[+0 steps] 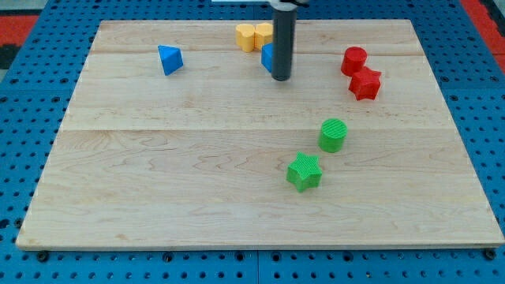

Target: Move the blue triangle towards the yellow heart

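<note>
standing upright near the view's top centre, the dark rod comes down from beyond the top edge, where its upper part is cut off, and my tip (282, 78) rests on the wooden board (197, 181). no pincer is fitted, only this rod, so nothing can be wide, narrow or holding anything.

the blue triangle (170, 60) lies towards the view's upper left, well apart from my tip and lying free on the board. two yellow blocks sit touching each other at the top centre: one yellow block (246, 36) on the left, and another yellow block (264, 33) beside it, partly covered by the rod. which of the two is the heart is hard to make out from this angle.

a second blue block (268, 57) sits just below the yellow pair, right against the rod's left side; most of it is hidden behind the rod, so its shape cannot be told.

on the view's right, a red cylinder (353, 61) touches a red star (365, 84) just below it. lower, near the middle, a green cylinder (333, 135) stands near a green star (304, 172), slightly apart.

a blue pegboard (31, 95) surrounds the board.
</note>
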`<control>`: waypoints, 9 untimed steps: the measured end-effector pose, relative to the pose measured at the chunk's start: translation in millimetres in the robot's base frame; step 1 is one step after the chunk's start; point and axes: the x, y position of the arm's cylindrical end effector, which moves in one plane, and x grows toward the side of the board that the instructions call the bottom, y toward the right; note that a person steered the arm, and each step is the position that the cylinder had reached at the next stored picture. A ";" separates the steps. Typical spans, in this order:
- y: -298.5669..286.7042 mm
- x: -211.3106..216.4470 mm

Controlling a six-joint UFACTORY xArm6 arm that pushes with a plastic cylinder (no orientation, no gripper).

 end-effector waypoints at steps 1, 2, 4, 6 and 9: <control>2.0 -29.0; -11.1 -51.7; -113.3 46.1; -263.8 -33.1; -193.2 -34.1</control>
